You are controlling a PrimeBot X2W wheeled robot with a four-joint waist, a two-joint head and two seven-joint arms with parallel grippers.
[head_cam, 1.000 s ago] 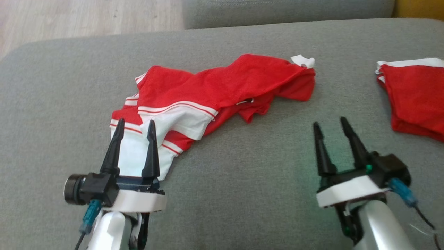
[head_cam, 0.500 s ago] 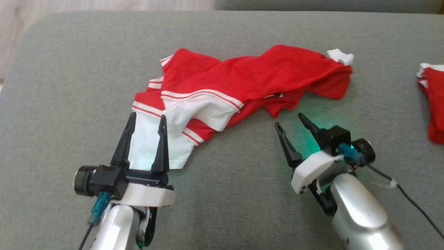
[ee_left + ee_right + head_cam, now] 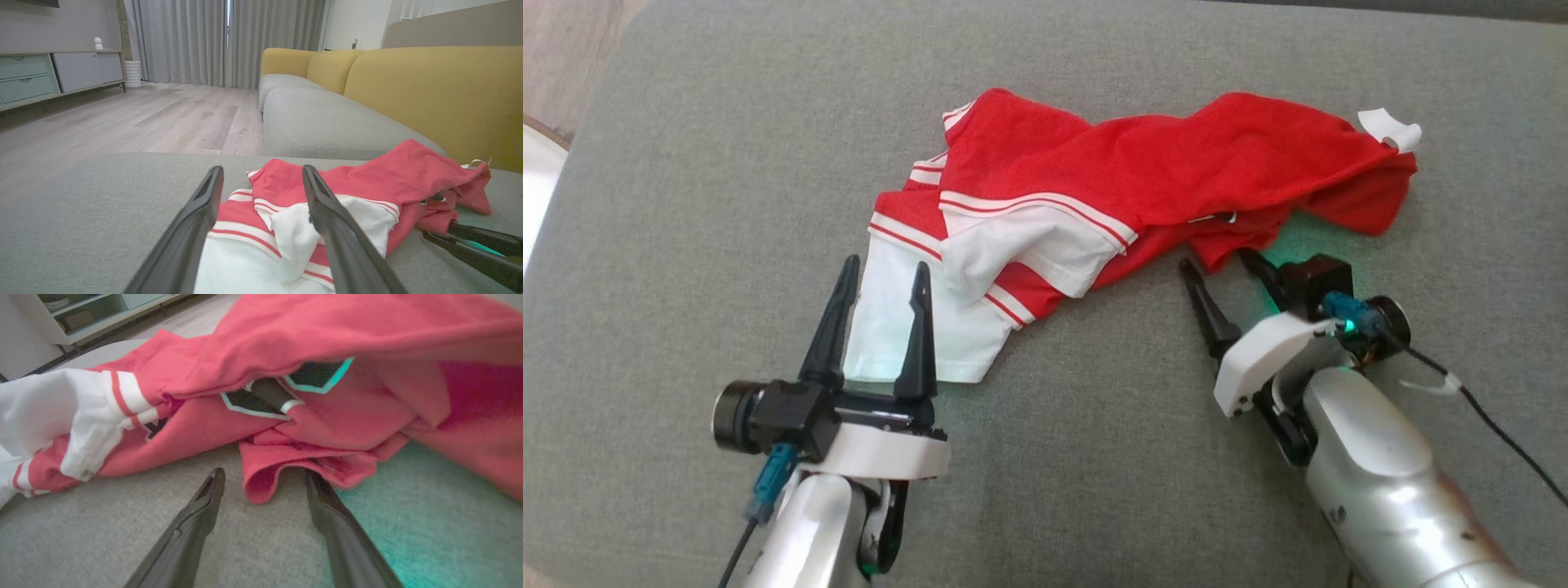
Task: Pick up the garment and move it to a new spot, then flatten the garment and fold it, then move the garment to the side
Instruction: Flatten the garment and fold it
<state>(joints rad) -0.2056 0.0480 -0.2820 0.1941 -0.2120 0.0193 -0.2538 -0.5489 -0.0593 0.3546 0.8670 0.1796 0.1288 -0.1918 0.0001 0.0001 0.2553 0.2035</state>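
Garment (image 3: pixel 1143 175) lies rumpled, red (white-striped sleeve).

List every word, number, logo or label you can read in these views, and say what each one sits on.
No text can be read in any view.
Black print with a pale outline on the red garment, right wrist view: partly tucked under a fold and blurred, so it cannot be read.
White tag at the garment's far end, head view: too small to show any writing.
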